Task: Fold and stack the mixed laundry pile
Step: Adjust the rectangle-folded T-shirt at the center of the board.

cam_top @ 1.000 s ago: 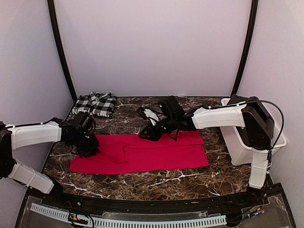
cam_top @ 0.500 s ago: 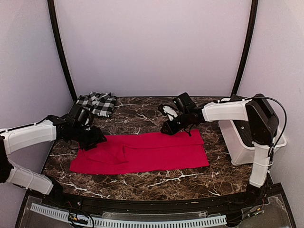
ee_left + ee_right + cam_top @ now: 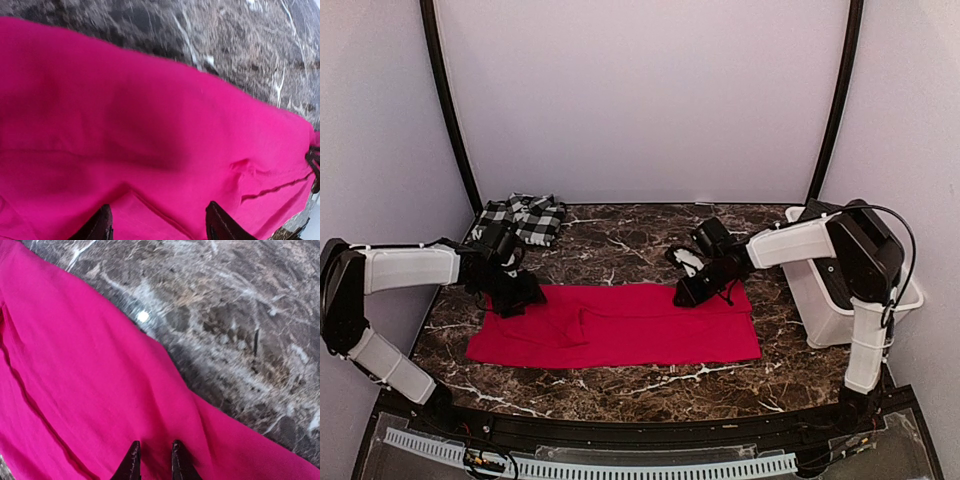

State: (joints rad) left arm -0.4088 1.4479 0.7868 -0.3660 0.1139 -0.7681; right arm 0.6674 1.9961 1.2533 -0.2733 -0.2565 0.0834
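The red garment [image 3: 620, 325] lies flat on the marble table [image 3: 620, 245], folded lengthwise into a long strip. It fills most of the left wrist view [image 3: 150, 100] and of the right wrist view [image 3: 100, 380]. My left gripper [image 3: 520, 297] hovers over its far left corner, open, its fingers wide apart above the cloth with nothing between them [image 3: 159, 225]. Over the far edge towards the right end, my right gripper [image 3: 685, 296] has only a narrow gap between its fingertips, with no fold in it [image 3: 155, 462]. The black-and-white checked garment [image 3: 525, 217] lies folded at the back left.
A white plastic bin [image 3: 823, 318] stands at the table's right edge, beside the right arm's base. Bare marble runs between the red cloth and the back wall, and along the near edge.
My left gripper has opened and let go of the red cloth's left end, which now lies flat. My right gripper has moved right along the far edge.
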